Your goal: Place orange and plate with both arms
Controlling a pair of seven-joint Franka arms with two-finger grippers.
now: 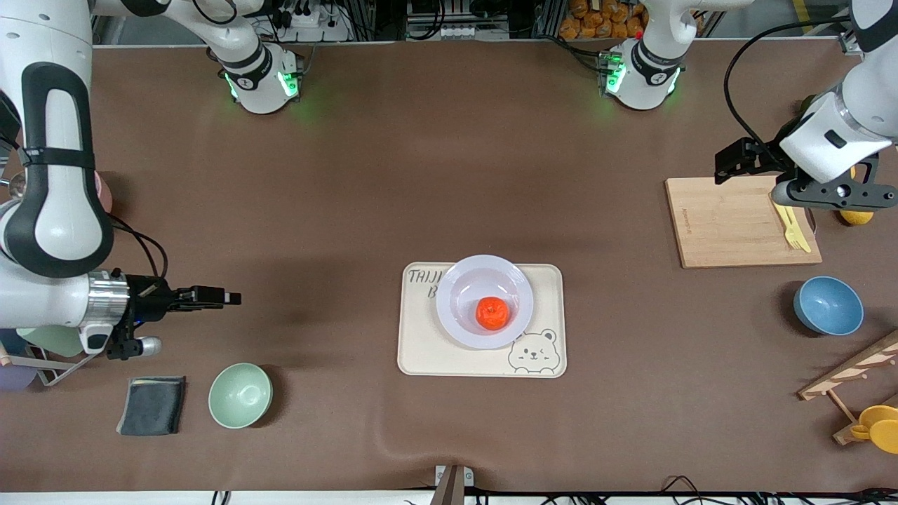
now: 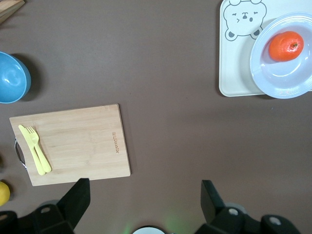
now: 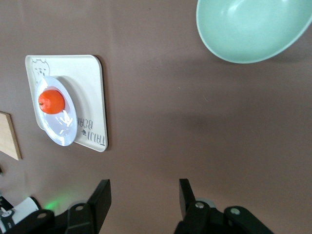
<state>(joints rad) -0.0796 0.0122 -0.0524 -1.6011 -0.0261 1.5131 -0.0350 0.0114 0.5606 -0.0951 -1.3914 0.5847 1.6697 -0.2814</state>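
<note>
I see the orange (image 1: 492,313) in the plate (image 1: 484,268) on the bear-print tray (image 1: 428,351), mid-bench. Mint bowl (image 1: 240,395) stands well apart, blue bowl (image 1: 828,305) close beside the cutting board (image 1: 729,224) — open room around. Left gripper (image 2: 146,195) over the board's edge, right gripper (image 3: 145,197) near the mint bowl — fingers spread, empty.

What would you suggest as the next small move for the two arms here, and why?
Probably none beyond keeping the left arm parked and letting the right arm go on drawing back. The orange already sits in the plate, which rests on the bear-print tray. The left gripper hangs open over the cutting board and the right gripper is open over bare table, both holding nothing, so the placing looks done.
</note>
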